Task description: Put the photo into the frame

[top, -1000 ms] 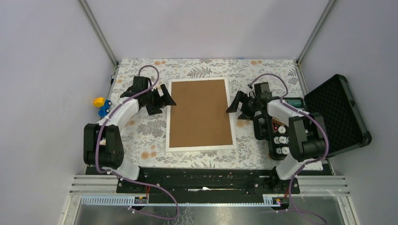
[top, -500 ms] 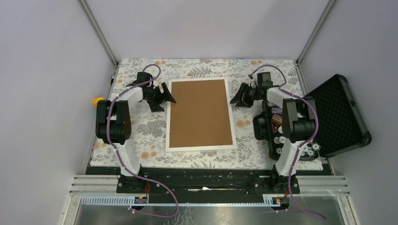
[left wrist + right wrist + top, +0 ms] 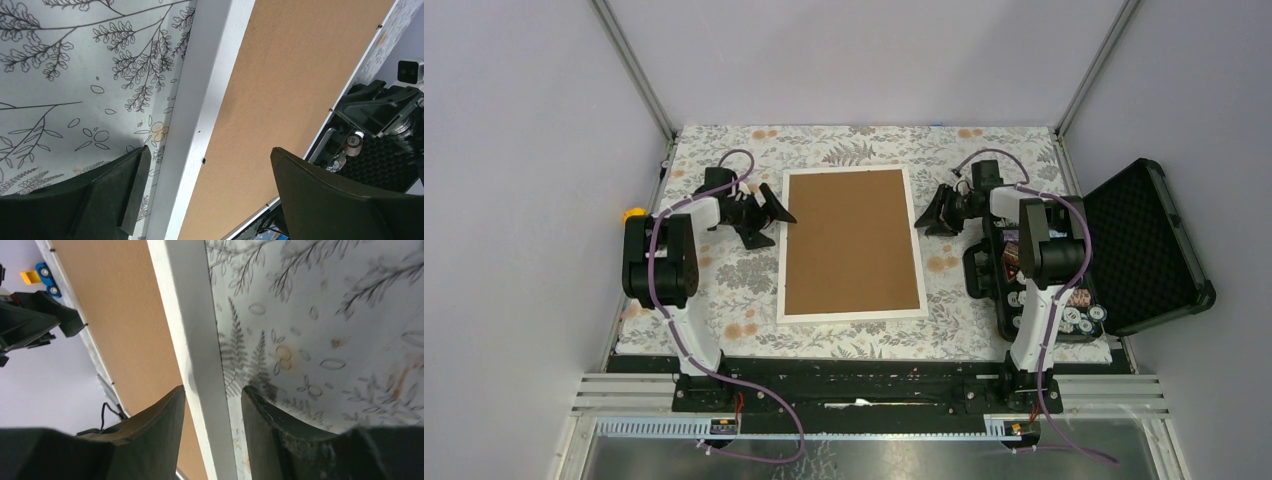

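Observation:
The white frame [image 3: 781, 250] lies flat mid-table with a brown backing board [image 3: 852, 240] filling it. The photo is hidden. My left gripper [image 3: 765, 222] is open at the frame's left rim [image 3: 210, 100]; one finger is over the cloth and the other over the board [image 3: 290, 75]. My right gripper [image 3: 932, 215] is open at the frame's right rim [image 3: 185, 315]. Its fingers stand either side of that rim, with small gaps, holding nothing.
An open black case [image 3: 1139, 240] sits at the right edge, with a black tray of batteries [image 3: 1024, 290] beside it. A yellow and blue toy [image 3: 634, 214] lies at the left table edge. A floral cloth [image 3: 724, 290] covers the table.
Both arms have swung their elbows toward the far side. The grippers stay at the frame's upper side rims, the right one slightly farther back. The frame has not moved.

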### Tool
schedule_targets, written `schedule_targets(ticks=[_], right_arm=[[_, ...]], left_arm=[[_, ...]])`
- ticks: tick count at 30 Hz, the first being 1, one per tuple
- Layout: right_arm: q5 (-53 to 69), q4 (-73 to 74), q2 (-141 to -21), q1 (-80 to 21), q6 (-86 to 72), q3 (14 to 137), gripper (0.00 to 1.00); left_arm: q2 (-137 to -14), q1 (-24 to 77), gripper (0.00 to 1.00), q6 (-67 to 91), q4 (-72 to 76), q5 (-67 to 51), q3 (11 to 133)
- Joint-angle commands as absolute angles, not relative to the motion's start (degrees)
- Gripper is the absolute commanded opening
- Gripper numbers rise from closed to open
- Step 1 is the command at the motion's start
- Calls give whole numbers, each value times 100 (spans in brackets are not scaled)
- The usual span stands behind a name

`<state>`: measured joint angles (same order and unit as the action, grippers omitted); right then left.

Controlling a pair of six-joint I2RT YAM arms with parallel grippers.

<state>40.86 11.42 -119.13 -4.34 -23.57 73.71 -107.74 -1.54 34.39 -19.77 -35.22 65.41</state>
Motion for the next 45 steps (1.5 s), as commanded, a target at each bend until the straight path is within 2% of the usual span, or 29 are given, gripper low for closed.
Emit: schedule_targets(ticks=[1, 6, 13, 17, 21, 23, 26, 34, 38, 43, 45], right_arm=[[4422, 1025, -11602, -449, -2547, 6952, 54], [4458, 595, -11471, -451, -2759, 6554, 58], [4459, 500, -11460, -446, -2626, 6424, 59], [4511, 452, -11417, -441, -2526, 6365, 54], [4381, 673, -11295, -380, -2347, 6480, 54], [4694, 588, -11361, -320, -2504, 6606, 57], [4700, 557, -11579, -281, -2736, 7106, 63], [4227, 397, -12645, -255, -3329, 8794, 65], [4604, 492, -13486, -265, -3597, 9740, 57], [4701, 643, -14005, -265, -3531, 10365, 50], [4713, 662, -14150, -272, -3520, 10469, 49]], left_arm=[[-10447, -162, 99, 3352, -1856, -3136, 6409], [-10335, -90, 99, 3621, -1273, -3560, 6044], [-10302, -81, 99, 3733, -1547, -3330, 6397], [-10332, -85, 99, 3593, -1827, -3124, 6662], [-10596, -80, 94, 3175, -2026, -2929, 6876], [-10795, -87, 93, 3130, -2140, -2958, 7011], [-10876, -74, 92, 3206, -1955, -3116, 7000], [-10764, -25, 84, 3098, -1934, -2917, 6858], [-10851, -19, 79, 3103, -1929, -2931, 6930], [-10918, 175, 77, 3118, -1899, -3173, 6918], [-10956, 176, 72, 3200, -1823, -3325, 6913]])
